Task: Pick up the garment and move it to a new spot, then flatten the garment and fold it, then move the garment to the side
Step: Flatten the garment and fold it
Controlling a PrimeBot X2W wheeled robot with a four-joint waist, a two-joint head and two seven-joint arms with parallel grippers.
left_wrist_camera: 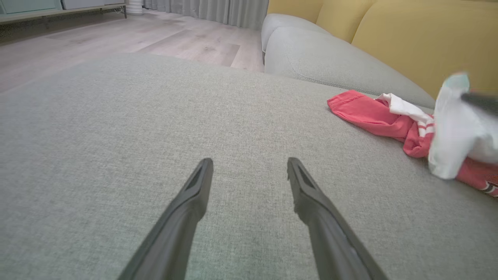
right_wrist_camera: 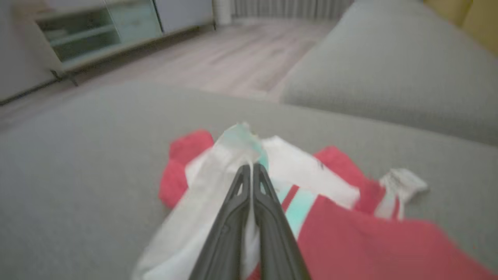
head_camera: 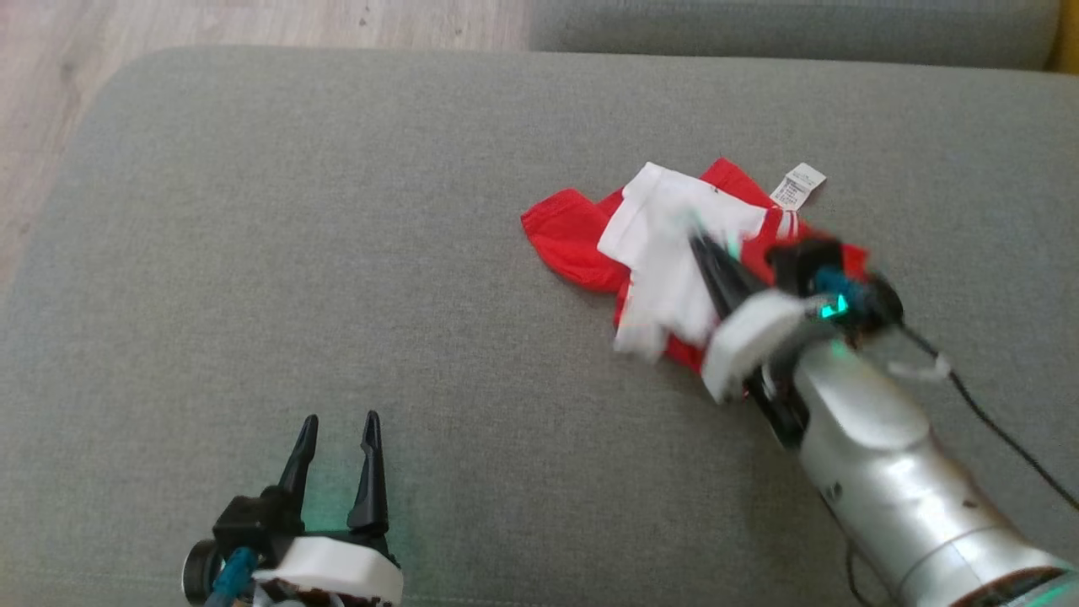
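- The grey cushion is the broad work surface, bare across its left and middle, so nothing lies between the 2 grippers
- A second grey seat runs along the far edge, with yellow back cushions rising behind it in the left wrist view
- Pale wooden floor shows past the cushion's far left corner; the wrist views also show a low cabinet and a grey curtain across the room
- The right forearm, silver, reaches in from the lower right and covers the near right edge of the clothing
- The garment, red with a white lining and white stripes, lies crumpled on the right half of the cushion, towards the far side; part of the white cloth is raised off the surface
- The left gripper sits low at the near left, well apart from the garment, its 2 fingers spread with only cushion between them
- The right gripper is on top of the garment, its fingers pressed together with a fold of the white cloth pinched between them, clearest in the right wrist view
- A thin black cable trails from the right wrist over the cushion to the right edge
- A white care label sticks out from the garment's far right corner and lies flat on the cushion
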